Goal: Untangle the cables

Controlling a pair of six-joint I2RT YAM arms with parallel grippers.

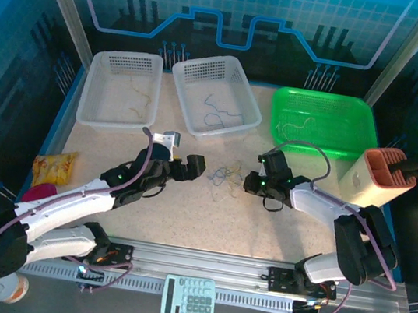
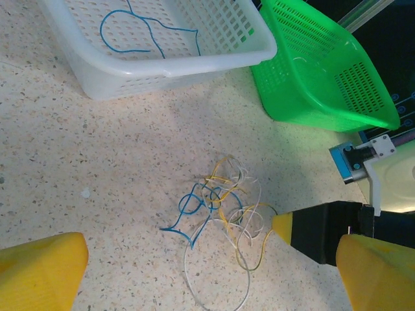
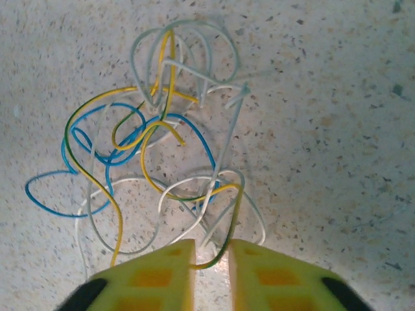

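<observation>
Right tool tight on a yellow strand of the cables, end hidden; left tool wide open

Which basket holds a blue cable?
The middle white basket, between the other white basket and the green basket; its cable is blue, theirs yellowish and whitish.

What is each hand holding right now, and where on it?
Right hand pinches a yellow cable at its near loop; left hand open, empty.
</observation>
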